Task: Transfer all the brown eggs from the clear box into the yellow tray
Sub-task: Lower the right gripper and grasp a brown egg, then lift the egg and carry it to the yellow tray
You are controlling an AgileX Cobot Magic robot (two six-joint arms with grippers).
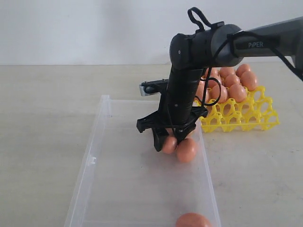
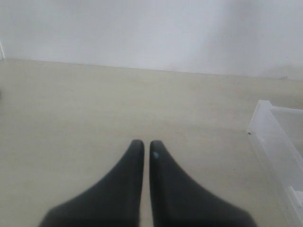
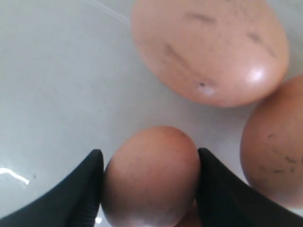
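My right gripper [image 1: 168, 144] reaches down into the clear box [image 1: 97, 142], and its fingers press both sides of a brown egg [image 3: 151, 175]. A second brown egg [image 1: 186, 150] lies touching it on the box floor. The right wrist view shows two loose eggs close by [image 3: 210, 49] [image 3: 274, 142]. Another brown egg [image 1: 192, 221] sits at the box's near edge. The yellow tray [image 1: 246, 120] stands behind and to the right, holding several brown eggs [image 1: 236, 82]. My left gripper [image 2: 147, 144] is shut and empty over bare table; it is out of the exterior view.
A corner of the clear box [image 2: 274, 142] lies to one side of my left gripper. The right arm [image 1: 222, 45] stretches in from the right, above the yellow tray. The beige table [image 1: 42, 118] runs back to a white wall.
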